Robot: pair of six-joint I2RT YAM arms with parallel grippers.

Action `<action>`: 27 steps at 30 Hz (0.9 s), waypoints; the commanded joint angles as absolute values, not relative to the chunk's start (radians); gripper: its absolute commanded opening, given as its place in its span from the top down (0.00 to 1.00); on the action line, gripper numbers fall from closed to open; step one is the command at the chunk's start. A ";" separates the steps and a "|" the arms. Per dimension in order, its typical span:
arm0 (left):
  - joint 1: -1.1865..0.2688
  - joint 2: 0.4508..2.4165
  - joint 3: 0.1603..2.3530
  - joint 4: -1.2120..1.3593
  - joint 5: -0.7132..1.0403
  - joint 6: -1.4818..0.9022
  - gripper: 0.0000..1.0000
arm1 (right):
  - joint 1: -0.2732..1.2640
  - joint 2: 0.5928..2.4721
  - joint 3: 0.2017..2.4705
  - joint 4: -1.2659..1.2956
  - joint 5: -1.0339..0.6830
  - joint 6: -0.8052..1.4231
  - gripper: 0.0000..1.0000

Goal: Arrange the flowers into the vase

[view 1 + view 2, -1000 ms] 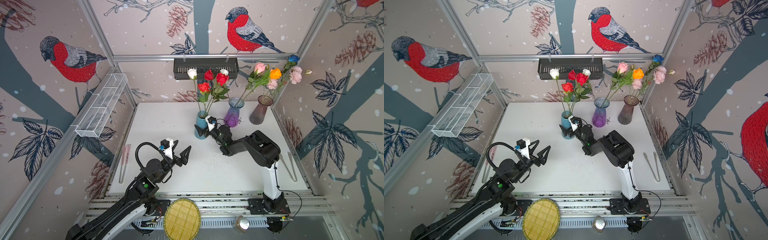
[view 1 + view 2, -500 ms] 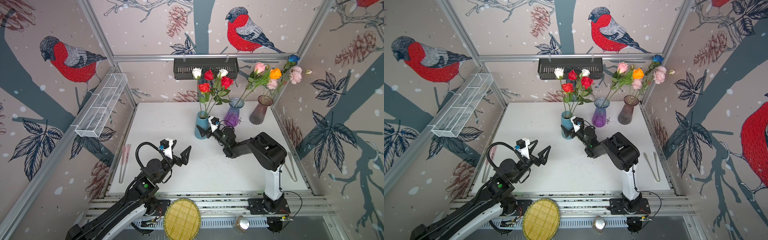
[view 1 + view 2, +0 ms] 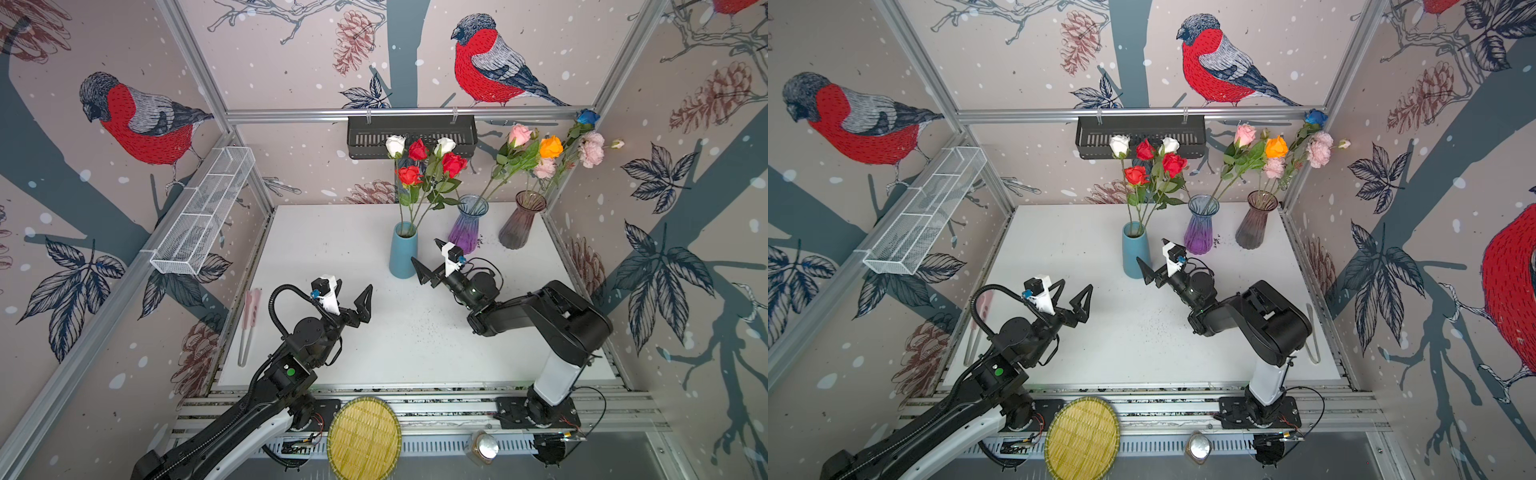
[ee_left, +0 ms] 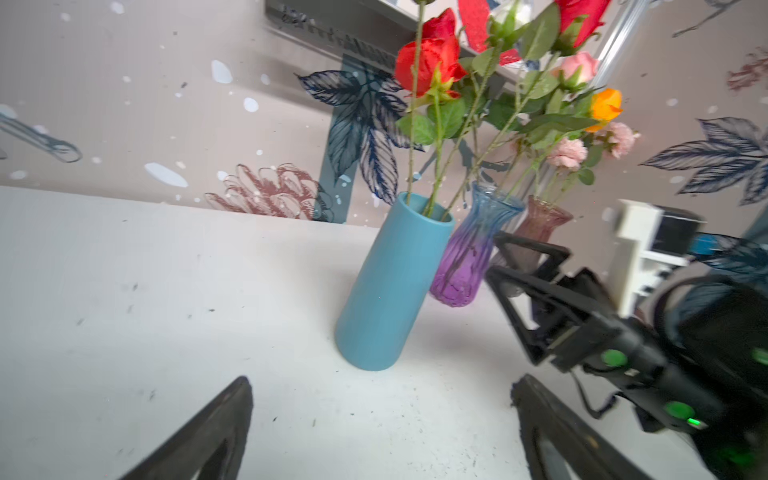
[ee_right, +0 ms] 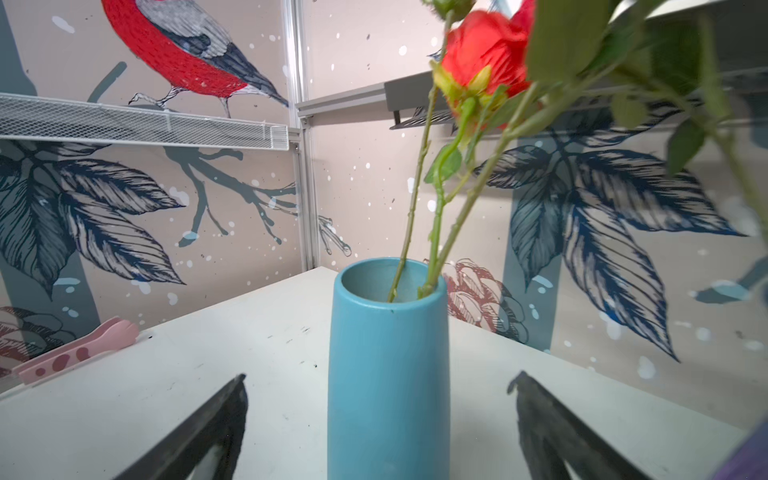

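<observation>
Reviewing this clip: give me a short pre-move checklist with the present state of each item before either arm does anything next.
1. Left gripper open and holding nothing: ok.
2. Right gripper open, not closed on the blue vase: ok.
3. Blue vase standing upright on the table, red and white roses in it: ok.
4. Purple vase and brown vase upright with stems inside: ok.
5. Loose flowers left on the table: none visible, ok.
6. Right gripper's clearance from the blue vase: close beside it; whether it touches, cannot tell.
</observation>
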State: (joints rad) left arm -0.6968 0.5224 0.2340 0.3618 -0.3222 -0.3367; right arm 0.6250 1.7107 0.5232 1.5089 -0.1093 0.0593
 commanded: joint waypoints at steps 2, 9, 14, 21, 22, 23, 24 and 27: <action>-0.696 0.499 0.160 0.472 -0.450 -0.324 0.03 | 0.589 1.527 0.435 1.396 0.148 0.022 0.01; -0.685 0.664 0.039 0.920 -0.634 -0.197 0.03 | 0.484 1.275 0.295 1.139 0.616 -0.074 0.01; -0.621 0.990 0.092 1.146 -0.697 -0.095 0.03 | 0.380 1.268 0.170 1.264 0.633 -0.085 0.01; -0.623 1.308 0.126 1.569 -0.862 0.271 0.03 | 0.277 1.288 0.122 1.310 0.506 -0.120 0.01; -0.621 1.331 0.120 1.626 -0.888 0.314 0.03 | 0.253 1.312 0.109 1.322 0.460 -0.096 0.00; -0.618 1.351 0.110 1.670 -0.901 0.355 0.03 | 0.232 1.359 0.103 1.354 0.430 -0.083 0.01; -0.611 1.374 0.101 1.700 -0.908 0.380 0.03 | 0.224 1.407 0.095 1.408 0.431 -0.075 0.01; -0.564 1.458 0.068 1.801 -0.922 0.426 0.03 | 0.197 1.514 0.059 1.627 0.463 -0.051 0.01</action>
